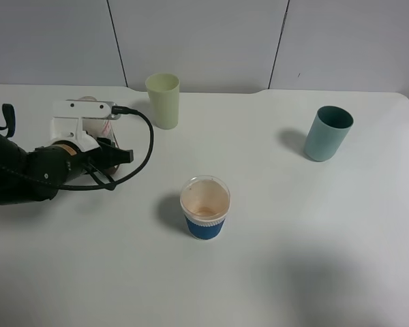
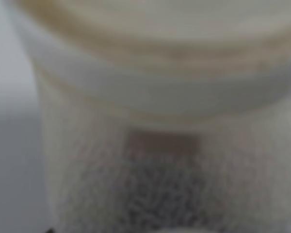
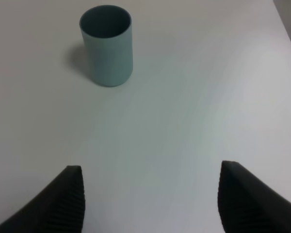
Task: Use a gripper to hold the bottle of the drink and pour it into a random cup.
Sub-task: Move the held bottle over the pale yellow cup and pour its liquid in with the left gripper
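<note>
My left gripper, black with a white bracket and a looping cable, is at the far left of the table, right against the bottle. Only a bit of the bottle's clear body and red print shows past the bracket. In the left wrist view the bottle fills the frame, blurred, with its wide neck ring and label; no fingers show there. The pale yellow-green cup stands upright just beyond and to the right of the bottle. My right gripper is open and empty above bare table.
A blue-sleeved clear cup with a white rim stands in the middle near the front. A teal cup stands at the right and also shows in the right wrist view. The table's back edge meets the wall.
</note>
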Robot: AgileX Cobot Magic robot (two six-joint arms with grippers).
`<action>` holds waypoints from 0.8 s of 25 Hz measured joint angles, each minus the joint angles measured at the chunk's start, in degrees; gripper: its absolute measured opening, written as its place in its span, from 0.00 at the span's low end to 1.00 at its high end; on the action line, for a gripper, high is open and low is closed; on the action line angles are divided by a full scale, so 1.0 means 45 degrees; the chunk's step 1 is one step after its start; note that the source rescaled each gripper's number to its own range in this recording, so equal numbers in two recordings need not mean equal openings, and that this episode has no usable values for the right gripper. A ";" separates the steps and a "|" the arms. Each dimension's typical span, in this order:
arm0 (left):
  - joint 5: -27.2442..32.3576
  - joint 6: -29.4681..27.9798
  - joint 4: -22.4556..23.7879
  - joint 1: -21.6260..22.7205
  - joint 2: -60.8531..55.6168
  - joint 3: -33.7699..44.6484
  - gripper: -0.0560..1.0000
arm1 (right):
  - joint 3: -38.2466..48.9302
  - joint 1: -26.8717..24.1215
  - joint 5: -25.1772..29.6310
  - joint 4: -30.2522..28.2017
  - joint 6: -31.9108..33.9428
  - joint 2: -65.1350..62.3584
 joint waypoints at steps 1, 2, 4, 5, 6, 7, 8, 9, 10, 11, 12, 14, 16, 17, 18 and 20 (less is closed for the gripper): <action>0.0197 0.0168 0.0037 0.0000 -0.0135 0.0000 0.06 | 0.0000 0.0000 0.0000 0.0000 0.0000 0.0000; 0.0386 0.0399 0.0066 0.0000 -0.0295 0.0000 0.06 | 0.0000 0.0000 0.0000 0.0000 0.0000 0.0000; 0.0764 0.0916 0.0094 0.0000 -0.0626 0.0000 0.06 | 0.0000 0.0000 0.0000 0.0000 0.0000 0.0000; 0.0925 0.1114 0.0092 0.0000 -0.0830 0.0004 0.06 | 0.0000 0.0000 0.0000 0.0000 0.0000 0.0000; 0.1087 0.1360 0.0092 0.0000 -0.1037 0.0004 0.06 | 0.0000 0.0000 0.0000 0.0000 0.0000 0.0000; 0.1304 0.1591 0.0092 0.0000 -0.1214 0.0014 0.06 | 0.0000 0.0000 0.0000 0.0000 0.0000 0.0000; 0.1536 0.1794 0.0092 0.0000 -0.1434 0.0014 0.06 | 0.0000 0.0000 0.0000 0.0000 0.0000 0.0000; 0.1700 0.1975 0.0092 0.0000 -0.1664 0.0014 0.06 | 0.0000 0.0000 0.0000 0.0000 0.0000 0.0000; 0.1912 0.2228 0.0092 0.0000 -0.1908 0.0020 0.06 | 0.0000 0.0000 0.0000 0.0000 0.0000 0.0000; 0.2095 0.2503 0.0092 0.0000 -0.2111 0.0020 0.06 | 0.0000 0.0000 0.0000 0.0000 0.0000 0.0000; 0.2240 0.2748 0.0107 0.0000 -0.2355 0.0029 0.06 | 0.0000 0.0000 0.0000 0.0000 0.0000 0.0000; 0.2528 0.3373 0.0107 0.0000 -0.2765 0.0029 0.06 | 0.0000 0.0000 0.0000 0.0000 0.0000 0.0000; 0.2838 0.3972 0.0124 0.0000 -0.3171 0.0034 0.06 | 0.0000 0.0000 0.0000 0.0000 0.0000 0.0000; 0.2995 0.4318 0.0124 0.0000 -0.3360 0.0034 0.06 | 0.0000 0.0000 0.0000 0.0000 0.0000 0.0000; 0.3121 0.4710 0.0124 0.0000 -0.3500 0.0034 0.06 | 0.0000 0.0000 0.0000 0.0000 0.0000 0.0000; 0.3322 0.5590 0.0089 0.0000 -0.3854 0.0044 0.06 | 0.0000 0.0000 0.0000 0.0000 0.0000 0.0000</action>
